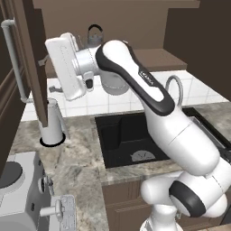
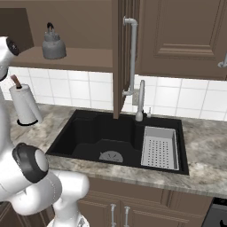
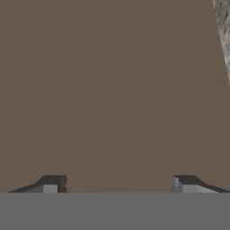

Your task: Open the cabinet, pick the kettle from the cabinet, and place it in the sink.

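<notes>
Gripper (image 3: pixel 117 184) spread wide, holding nothing, close against cabinet (image 2: pixel 117 57) door edge; kettle (image 2: pixel 53 44) upper left on shelf.

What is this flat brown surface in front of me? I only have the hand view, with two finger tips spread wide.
Observer: The left base view shows the gripper facing the swung-open cabinet door, so the brown is probably that door.
Operator: Where is the kettle?
Observer: The kettle stands upright on the cabinet shelf, untouched and apart from the gripper.
Operator: Is the sink free?
Observer: The sink holds a grey perforated tray at its right end in the right base view; the rest of the basin is bare.
</notes>
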